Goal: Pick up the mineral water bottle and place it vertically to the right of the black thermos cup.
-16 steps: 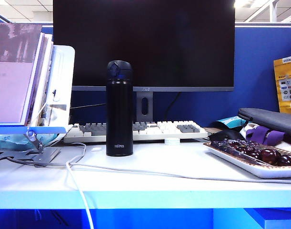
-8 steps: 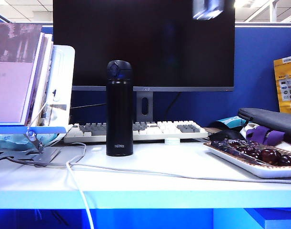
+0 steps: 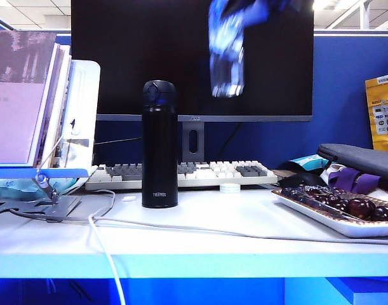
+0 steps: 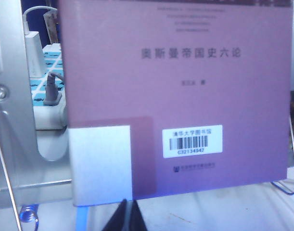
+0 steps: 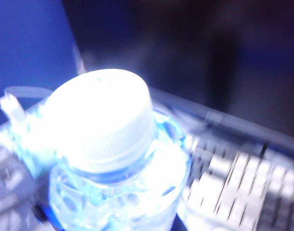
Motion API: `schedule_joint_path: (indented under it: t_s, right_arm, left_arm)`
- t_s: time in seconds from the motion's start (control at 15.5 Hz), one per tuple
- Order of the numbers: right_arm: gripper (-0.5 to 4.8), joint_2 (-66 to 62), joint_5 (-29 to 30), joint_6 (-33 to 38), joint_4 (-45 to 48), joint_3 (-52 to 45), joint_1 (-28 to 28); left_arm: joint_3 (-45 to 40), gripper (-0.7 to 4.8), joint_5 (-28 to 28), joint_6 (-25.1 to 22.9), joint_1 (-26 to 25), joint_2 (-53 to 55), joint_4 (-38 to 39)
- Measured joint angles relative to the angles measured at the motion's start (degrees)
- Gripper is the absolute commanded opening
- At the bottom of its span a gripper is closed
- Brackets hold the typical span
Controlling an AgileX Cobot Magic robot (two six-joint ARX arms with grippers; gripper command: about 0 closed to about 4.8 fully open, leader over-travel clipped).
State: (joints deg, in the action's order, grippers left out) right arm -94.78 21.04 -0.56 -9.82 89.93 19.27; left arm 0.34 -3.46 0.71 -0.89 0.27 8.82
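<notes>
Mineral water bottle (image 3: 227,54) up in the air, blurred, in front of the dark monitor (image 3: 191,60), up and to the right of the black thermos cup (image 3: 159,144), well clear of the counter (image 3: 200,238). Bottle looks upright-ish, slightly tilted; blur too strong to say more. In the right wrist view, white cap (image 5: 102,118) and clear neck fill the frame, keyboard below.

Right pincer (image 3: 244,13) at the top of the exterior view, a blue-dark smear above the bottle; grasping the bottle, fingers themselves not resolvable.

Left pincer (image 4: 125,219) only a dark tip at the frame edge, tips together, clenched on nothing, facing a mauve book cover (image 4: 185,96) with barcode sticker.

Containers:
- Thermos upright on counter, lid closed, contents not visible, just in front of the keyboard (image 3: 187,173).
- White tray (image 3: 333,222) at right edge, holding dark glossy round fruit (image 3: 359,206).

Surface: white counter, white cable (image 3: 105,254) running over the front edge, metal book stand (image 3: 41,190) at left with books (image 3: 22,95). Dark pouch (image 3: 359,159) behind tray.

Room: blue partition (image 3: 346,95) behind, yellow poster (image 3: 383,111) at right, ceiling tiles above.
</notes>
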Motion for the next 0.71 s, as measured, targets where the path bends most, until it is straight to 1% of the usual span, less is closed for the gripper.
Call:
schedule_joint_path:
  t_s: [0.13,0.32,0.45,0.71]
  right_arm:
    - [1.38,-1.1,0.1,-1.6,-0.2,-0.7,0.2]
    - [1.38,-1.3,0.3,-2.3,3.1,-5.5,0.4]
    - [1.38,-1.7,0.6,-2.2,1.2,-6.0,0.5]
    - [1.38,4.3,1.1,-1.8,3.0,-5.9,0.9]
  left_arm:
    - [0.0,-0.04,0.0,0.0,0.0,0.0,0.0]
    - [0.0,-0.04,0.0,0.0,0.0,0.0,0.0]
    - [0.0,-0.04,0.0,0.0,0.0,0.0,0.0]
    - [0.0,-0.04,0.0,0.0,0.0,0.0,0.0]
